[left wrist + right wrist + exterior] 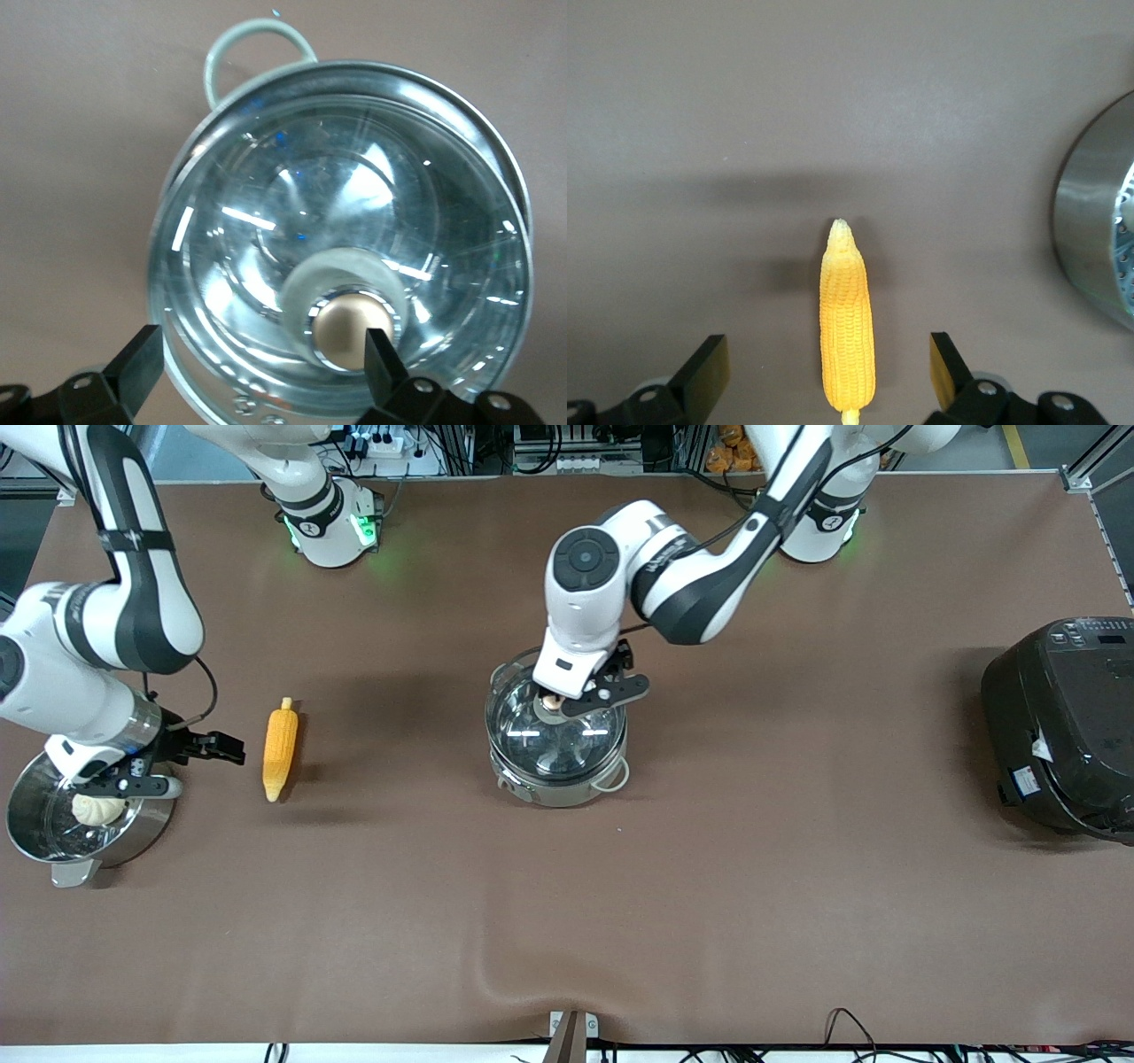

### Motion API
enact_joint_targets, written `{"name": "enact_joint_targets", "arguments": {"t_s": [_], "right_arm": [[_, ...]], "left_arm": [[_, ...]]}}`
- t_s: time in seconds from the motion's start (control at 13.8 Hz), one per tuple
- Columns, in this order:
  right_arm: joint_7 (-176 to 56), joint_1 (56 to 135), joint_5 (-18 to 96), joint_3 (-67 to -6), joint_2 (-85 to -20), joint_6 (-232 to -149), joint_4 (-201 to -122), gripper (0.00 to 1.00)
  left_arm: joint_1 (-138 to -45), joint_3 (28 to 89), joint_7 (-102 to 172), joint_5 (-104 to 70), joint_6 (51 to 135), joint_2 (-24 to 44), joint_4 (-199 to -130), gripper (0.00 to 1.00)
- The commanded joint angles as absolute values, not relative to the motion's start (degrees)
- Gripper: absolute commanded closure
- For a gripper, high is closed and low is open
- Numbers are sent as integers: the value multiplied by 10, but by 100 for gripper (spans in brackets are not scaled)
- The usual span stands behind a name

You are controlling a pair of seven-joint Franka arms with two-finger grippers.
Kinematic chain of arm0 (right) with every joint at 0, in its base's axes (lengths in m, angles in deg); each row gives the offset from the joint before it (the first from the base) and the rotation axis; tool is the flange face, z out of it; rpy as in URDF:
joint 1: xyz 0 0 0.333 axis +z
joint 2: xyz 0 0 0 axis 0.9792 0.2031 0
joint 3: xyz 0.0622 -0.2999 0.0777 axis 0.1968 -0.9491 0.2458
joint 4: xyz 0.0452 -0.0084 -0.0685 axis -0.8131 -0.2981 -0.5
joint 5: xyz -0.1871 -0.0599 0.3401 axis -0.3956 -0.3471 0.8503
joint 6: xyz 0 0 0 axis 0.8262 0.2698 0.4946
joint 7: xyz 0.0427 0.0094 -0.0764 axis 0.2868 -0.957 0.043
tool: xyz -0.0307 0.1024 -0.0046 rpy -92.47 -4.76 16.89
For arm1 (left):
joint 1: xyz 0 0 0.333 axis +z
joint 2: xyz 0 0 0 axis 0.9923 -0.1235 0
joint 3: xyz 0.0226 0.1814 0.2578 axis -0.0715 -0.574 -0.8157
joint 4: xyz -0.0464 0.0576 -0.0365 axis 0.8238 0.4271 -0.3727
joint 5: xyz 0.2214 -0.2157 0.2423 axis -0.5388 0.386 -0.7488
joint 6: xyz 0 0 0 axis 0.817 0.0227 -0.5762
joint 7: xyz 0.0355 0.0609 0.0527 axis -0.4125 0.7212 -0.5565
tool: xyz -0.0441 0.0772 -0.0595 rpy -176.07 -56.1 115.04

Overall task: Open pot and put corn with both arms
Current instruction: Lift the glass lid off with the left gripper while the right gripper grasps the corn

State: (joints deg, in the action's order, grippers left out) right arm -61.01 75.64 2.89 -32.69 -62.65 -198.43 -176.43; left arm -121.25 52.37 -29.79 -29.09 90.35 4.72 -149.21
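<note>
The steel pot (551, 791) stands mid-table with its glass lid (554, 740) on. My left gripper (580, 701) hangs open just over the lid. In the left wrist view the lid's round knob (348, 329) lies close beside one finger (379, 356), off centre between the jaws of the left gripper (261, 363), and is not gripped. The yellow corn (280, 748) lies on the table toward the right arm's end. My right gripper (177, 766) is open and empty beside it. The right wrist view shows the corn (848, 341) between the fingers of the right gripper (826, 372), untouched.
A steel steamer pot (53, 846) holding a white bun (99, 809) stands beside the corn, under the right wrist; its wall shows in the right wrist view (1094, 230). A large black cooker (1063, 726) stands at the left arm's end. One wire handle (257, 49) sticks out from the pot.
</note>
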Motion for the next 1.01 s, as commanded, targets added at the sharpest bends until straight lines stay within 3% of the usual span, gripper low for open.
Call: {"name": "enact_joint_targets", "arguments": {"t_s": [0.0, 0.51, 0.65, 0.72, 0.87, 0.94], "right_arm": [[-594, 749, 31, -320, -584, -2021, -1779, 0], [-590, 745, 31, -320, -570, -2109, -1876, 0], [-590, 746, 32, -320, -570, -2120, -1886, 0], [-591, 747, 32, -320, -568, -2133, -1892, 0], [-591, 746, 32, -320, -563, -2136, -1892, 0], [-591, 746, 32, -319, -563, -2135, -1892, 0]], "left_arm": [[-1223, 515, -334, -289, 910, 6, -1440, 0], [-1242, 507, -354, -290, 914, -22, -1415, 0], [-1242, 507, -355, -290, 914, -21, -1415, 5], [-1242, 507, -355, -290, 913, -19, -1416, 9], [-1242, 507, -355, -291, 911, -17, -1417, 29], [-1242, 507, -355, -292, 911, -18, -1418, 35]]}}
